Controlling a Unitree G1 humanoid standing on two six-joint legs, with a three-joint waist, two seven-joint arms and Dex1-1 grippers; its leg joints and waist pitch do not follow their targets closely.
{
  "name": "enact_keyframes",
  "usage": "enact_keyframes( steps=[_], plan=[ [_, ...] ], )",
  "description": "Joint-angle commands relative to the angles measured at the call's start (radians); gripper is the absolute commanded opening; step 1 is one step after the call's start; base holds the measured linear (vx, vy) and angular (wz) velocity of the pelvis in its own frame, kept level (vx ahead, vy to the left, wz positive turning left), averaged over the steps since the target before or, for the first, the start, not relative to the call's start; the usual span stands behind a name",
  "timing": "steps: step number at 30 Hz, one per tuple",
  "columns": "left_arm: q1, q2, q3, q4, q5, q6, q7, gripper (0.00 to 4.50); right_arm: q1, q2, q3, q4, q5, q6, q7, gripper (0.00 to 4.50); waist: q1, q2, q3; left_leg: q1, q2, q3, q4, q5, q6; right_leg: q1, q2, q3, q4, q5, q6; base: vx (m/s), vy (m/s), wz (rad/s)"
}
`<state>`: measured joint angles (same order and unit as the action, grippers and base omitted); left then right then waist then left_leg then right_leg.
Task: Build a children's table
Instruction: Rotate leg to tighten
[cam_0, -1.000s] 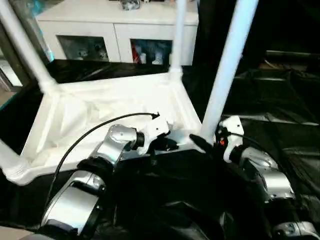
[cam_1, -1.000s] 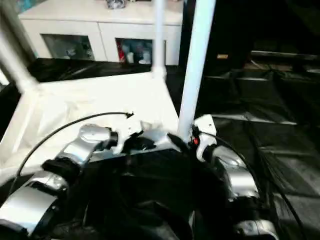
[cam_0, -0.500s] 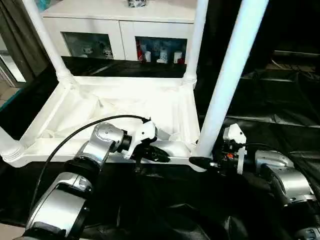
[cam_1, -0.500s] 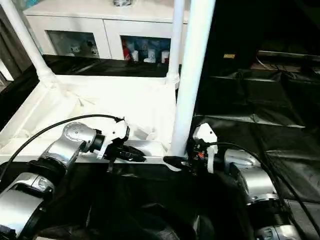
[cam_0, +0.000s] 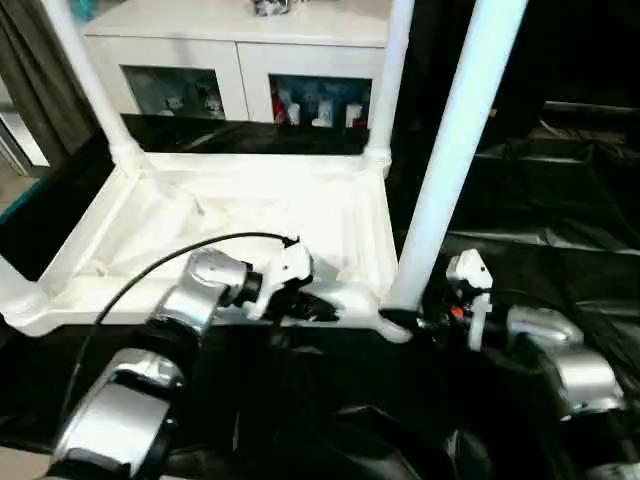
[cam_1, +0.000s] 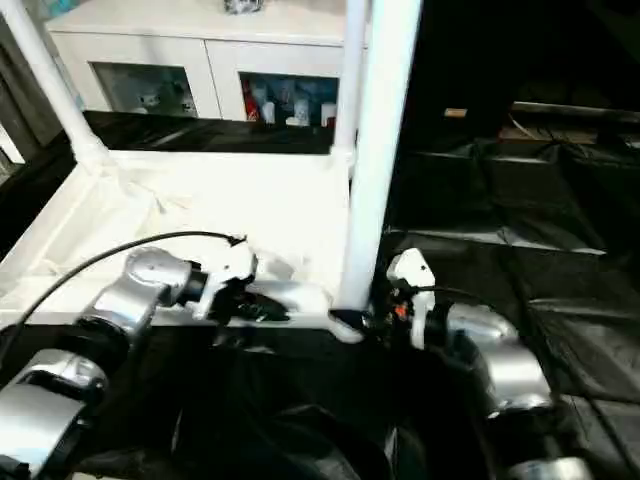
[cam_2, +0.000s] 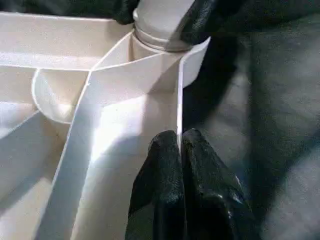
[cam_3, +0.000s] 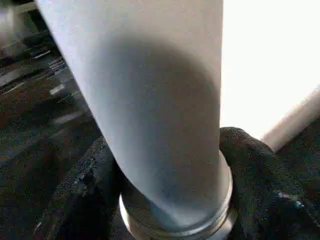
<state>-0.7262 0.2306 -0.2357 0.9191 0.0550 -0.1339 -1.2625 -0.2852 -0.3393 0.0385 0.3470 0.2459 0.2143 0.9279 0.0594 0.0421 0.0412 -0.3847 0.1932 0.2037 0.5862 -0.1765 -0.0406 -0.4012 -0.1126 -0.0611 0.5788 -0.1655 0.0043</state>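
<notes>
**Status: fourth leg at its socket, final seating under way**

The children's table (cam_0: 240, 215) lies upside down in the centre-left of the head views, ribbed underside facing up, on a black cover (cam_0: 560, 210). Three legs stand in their corner sockets: the far left leg (cam_0: 85, 75), the far right leg (cam_0: 390, 70) and a near left leg (cam_0: 15, 290), cut off at the left edge. The near right leg (cam_0: 455, 150) rises from the lower centre to the top of the frame, its base in the near right corner socket (cam_2: 165, 42).

The right gripper (cam_0: 425, 318) clasps the foot of this leg; in the right wrist view its black fingers (cam_3: 250, 170) wrap the tube on both sides just above the collar. The left gripper (cam_0: 305, 308) is pinched onto the thin near rim of the tabletop, fingers (cam_2: 165, 180) pressed together over the wall, beside the socket.

Judgement: assembly is almost complete. What remains is to confirm full seating of the fourth leg, release both grips and turn the table upright. Seating depth cannot be read.

Change from half a second earlier: both grips are unchanged, and the leg and the white cabinet (cam_0: 240, 50) in the upper left sit in nearly the same place.
</notes>
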Motion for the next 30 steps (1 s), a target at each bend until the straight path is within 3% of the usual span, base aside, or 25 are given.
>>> enact_keyframes(
  steps=[1,4,8,11,13,20,23,25,27,30],
  plan=[
    [-0.040,-0.074,0.009,0.019,0.007,0.005,0.126,0.00,-0.007,0.068,0.024,0.070,-0.058,0.009,-0.157,2.61,-0.002,-0.015,-0.057,0.023,0.036,-0.017,-0.079,-0.297,0.021,0.037,-0.039,0.028,-0.068,-0.305,-0.225,0.000,0.000,0.00],
    [-0.066,-0.142,0.010,0.043,0.023,0.028,0.243,0.00,-0.050,0.157,-0.025,0.157,-0.087,0.014,-0.394,2.61,-0.014,-0.011,-0.053,0.031,0.033,-0.025,-0.085,-0.367,-0.019,0.028,-0.041,0.026,-0.082,-0.426,-0.180,0.000,0.000,0.00],
    [-0.083,-0.207,-0.004,0.061,0.042,0.038,0.334,0.00,-0.111,0.239,-0.061,0.243,-0.103,0.010,-0.588,2.61,-0.029,-0.012,-0.049,0.034,0.028,-0.027,-0.086,-0.422,-0.026,0.019,-0.038,0.024,-0.096,-0.495,-0.150,0.000,0.000,0.00],
    [-0.079,-0.249,-0.029,0.066,0.064,0.023,0.357,0.00,-0.166,0.296,-0.040,0.293,-0.139,-0.019,-0.646,2.61,-0.037,-0.007,-0.050,0.031,0.027,-0.032,-0.089,-0.436,-0.030,0.020,-0.038,0.021,-0.099,-0.509,-0.134,0.000,0.000,0.00],
    [-0.080,-0.251,-0.031,0.072,0.068,0.016,0.360,0.00,-0.172,0.292,-0.012,0.294,-0.167,-0.058,-0.621,3.16,-0.036,-0.012,-0.050,0.030,0.027,-0.031,-0.088,-0.444,-0.018,0.019,-0.037,0.021,-0.102,-0.499,-0.127,0.000,0.000,0.00],
    [-0.077,-0.217,-0.024,0.080,0.071,0.007,0.339,0.00,-0.167,0.231,0.005,0.250,-0.138,-0.115,-0.454,3.79,-0.029,-0.014,-0.054,0.024,0.030,-0.027,-0.087,-0.395,0.010,0.028,-0.036,0.026,-0.088,-0.388,-0.166,0.000,0.000,0.00],
    [-0.062,-0.168,-0.024,0.060,0.059,-0.004,0.239,0.00,-0.122,0.127,0.032,0.173,-0.110,-0.132,-0.240,3.79,-0.020,-0.018,-0.055,0.025,0.031,-0.021,-0.082,-0.362,0.037,0.033,-0.036,0.028,-0.086,-0.337,-0.183,0.000,0.000,0.00],
    [-0.052,-0.135,-0.025,0.044,0.048,-0.009,0.170,0.00,-0.092,0.069,0.039,0.121,-0.082,-0.118,-0.124,3.79,-0.014,-0.019,-0.058,0.014,0.031,-0.020,-0.079,-0.299,0.068,0.045,-0.037,0.028,-0.075,-0.272,-0.202,0.000,0.000,0.00],
    [-0.050,-0.109,-0.027,0.040,0.050,-0.008,0.138,0.00,-0.076,0.030,0.038,0.091,-0.063,-0.103,-0.057,3.79,-0.010,-0.016,-0.061,0.015,0.036,-0.017,-0.075,-0.257,0.081,0.042,-0.037,0.026,-0.068,-0.219,-0.226,0.000,0.000,0.00],
    [-0.039,-0.069,-0.026,0.031,0.039,-0.031,0.068,0.00,-0.058,-0.026,0.042,0.062,-0.037,-0.079,0.038,3.79,-0.002,-0.017,-0.066,0.010,0.037,-0.016,-0.068,-0.194,0.109,0.051,-0.035,0.022,-0.053,-0.134,-0.259,0.000,0.000,0.00]
  ],
)
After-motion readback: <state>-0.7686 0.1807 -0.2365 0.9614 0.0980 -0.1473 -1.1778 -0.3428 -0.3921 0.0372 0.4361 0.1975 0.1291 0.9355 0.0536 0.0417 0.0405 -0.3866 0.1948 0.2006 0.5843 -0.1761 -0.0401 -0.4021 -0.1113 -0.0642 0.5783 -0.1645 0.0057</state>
